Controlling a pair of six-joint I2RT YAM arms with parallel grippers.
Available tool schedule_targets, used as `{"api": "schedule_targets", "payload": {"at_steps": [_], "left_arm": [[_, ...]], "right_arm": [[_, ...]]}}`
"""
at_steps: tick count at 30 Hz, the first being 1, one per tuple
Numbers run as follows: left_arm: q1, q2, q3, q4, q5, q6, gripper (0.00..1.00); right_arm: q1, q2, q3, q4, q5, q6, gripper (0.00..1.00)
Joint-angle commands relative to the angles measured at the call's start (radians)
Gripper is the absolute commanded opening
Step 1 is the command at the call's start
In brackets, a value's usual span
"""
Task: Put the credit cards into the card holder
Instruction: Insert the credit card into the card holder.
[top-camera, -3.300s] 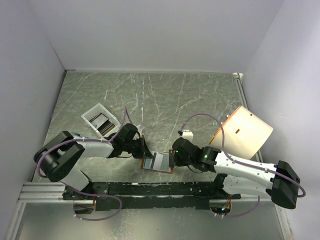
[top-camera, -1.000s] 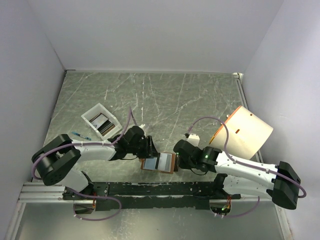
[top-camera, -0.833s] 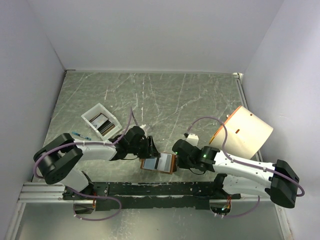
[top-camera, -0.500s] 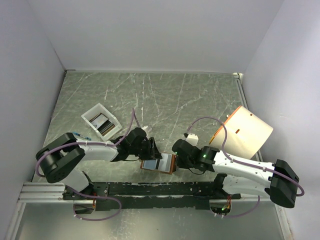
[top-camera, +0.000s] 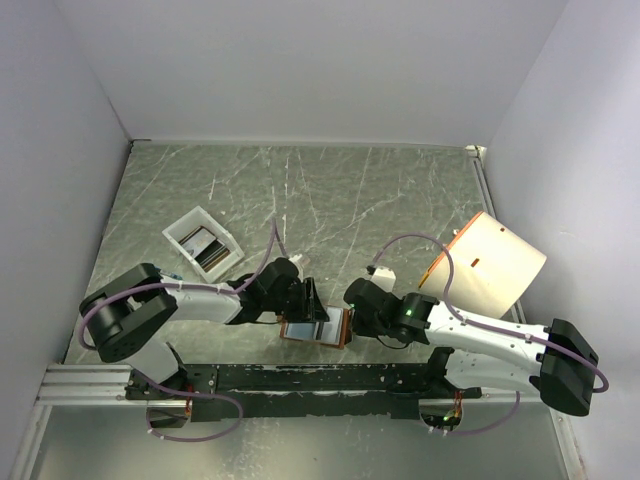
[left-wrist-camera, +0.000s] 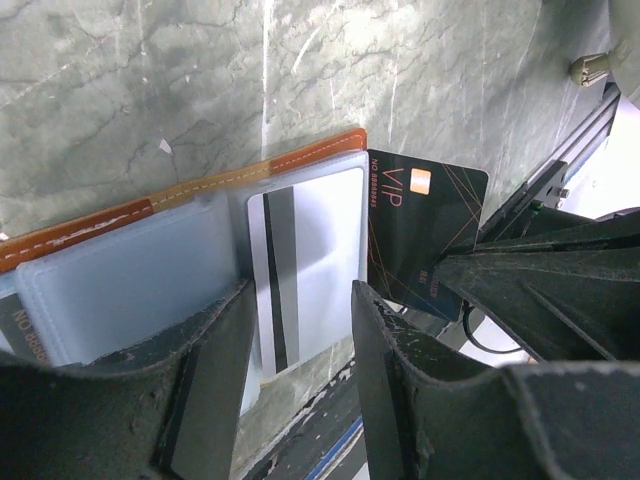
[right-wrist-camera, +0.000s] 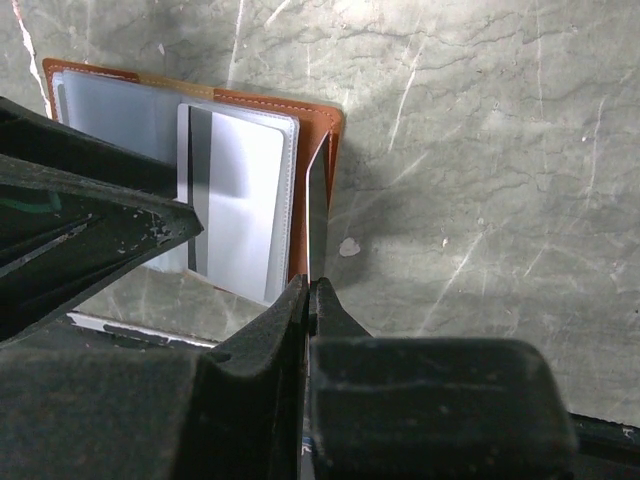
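**Dark card pinched on edge at the open card holder**

The right jaws are clamped on a dark VIP credit card (left-wrist-camera: 420, 240). It is thin and glossy and stands on edge just past their tips, beside the outer rim of the card holder (left-wrist-camera: 130, 275). The holder lies open on the green marbled surface (top-camera: 330, 190). It is brown leather with an orange stitched border, and inside are pale blue-grey plastic sleeves. One sleeve holds a white card with a dark magnetic stripe (left-wrist-camera: 310, 250), which lies directly between the left jaws. Those jaws stand apart and grip nothing; I cannot tell whether their tips touch the sleeves. The left jaws crowd the holder from the side opposite the right jaws. Well behind the left jaws, a white rectangular tray (top-camera: 182, 220) holds more cards (top-camera: 203, 245). A large cream box with an orange rim (top-camera: 495, 265) lies behind the right arm.
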Motion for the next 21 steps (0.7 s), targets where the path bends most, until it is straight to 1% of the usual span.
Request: {"api": "schedule_targets", "payload": {"at_steps": [1,4,8,10,14,18,21], "left_arm": [[-0.017,0.033,0.042,0.062,0.031,0.010,0.53],[-0.022,0.030,0.039,0.063,0.022,0.000,0.53],[-0.023,-0.016,0.033,0.037,-0.011,-0.001,0.54],[-0.023,-0.043,0.044,-0.002,-0.033,0.007,0.54],[-0.021,-0.092,0.081,-0.131,-0.093,0.043,0.55],[-0.016,-0.148,0.090,-0.218,-0.151,0.065,0.55],[0.001,-0.175,0.088,-0.272,-0.169,0.087,0.55]], "right_arm": [[-0.002,0.003,-0.019,0.023,0.013,-0.024,0.00],[-0.002,0.006,-0.002,-0.001,0.037,-0.047,0.00],[-0.001,0.002,0.031,-0.073,0.095,-0.064,0.00],[-0.002,-0.010,0.045,-0.108,0.119,-0.072,0.00],[-0.002,-0.040,0.077,-0.169,0.146,-0.076,0.00],[-0.001,-0.066,0.103,-0.205,0.158,-0.079,0.00],[-0.001,-0.069,0.125,-0.209,0.161,-0.078,0.00]]}}
